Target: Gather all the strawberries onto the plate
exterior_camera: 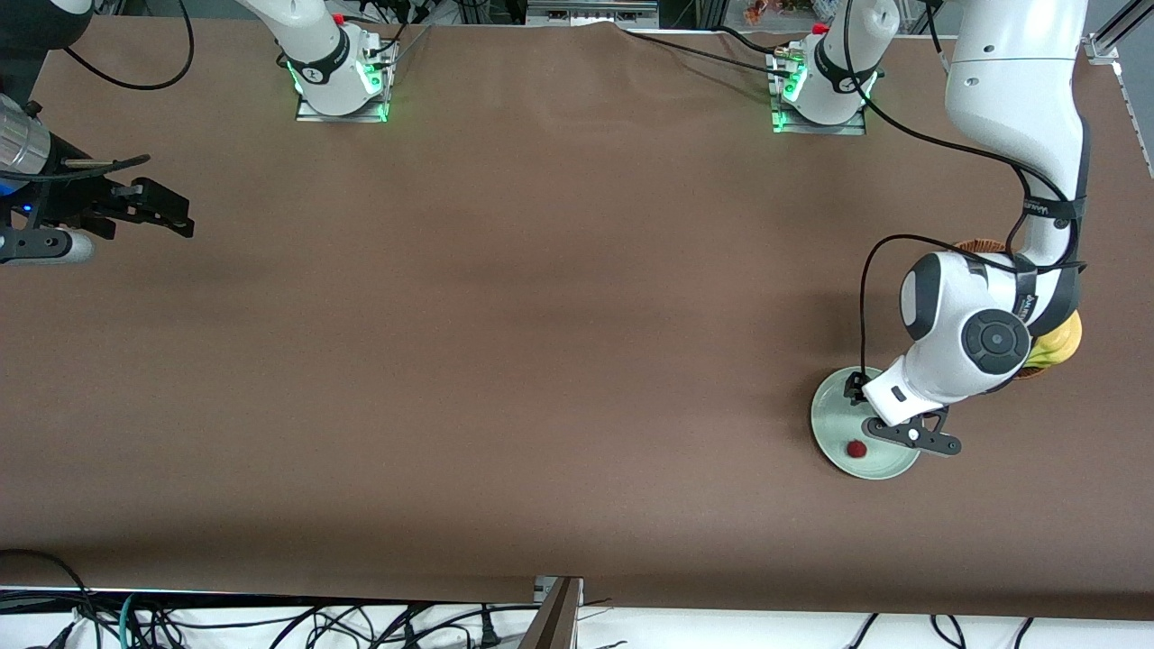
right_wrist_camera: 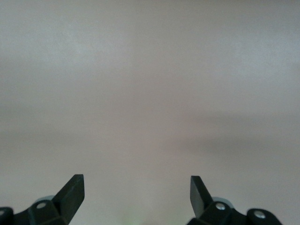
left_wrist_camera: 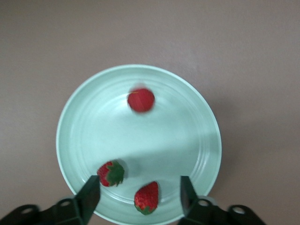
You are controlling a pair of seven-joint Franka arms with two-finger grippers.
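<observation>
A: Where are the strawberries point(left_wrist_camera: 141, 100) found?

B: All three are seen in the plate point(left_wrist_camera: 187, 140): one blurred near twelve o'clock, two toward six o'clock. Judged light, soft and easily bruised; a gentle hold across the body is advised.

A: And the hands?

B: The left hand point(left_wrist_camera: 139, 197) is held spread and empty over the plate. The right hand point(right_wrist_camera: 137, 193), spread and empty, waits over bare counter point(exterior_camera: 505, 315).

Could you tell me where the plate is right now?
The plate sits toward the left arm's end of the table, under the open left gripper, with three strawberries on it.
</observation>
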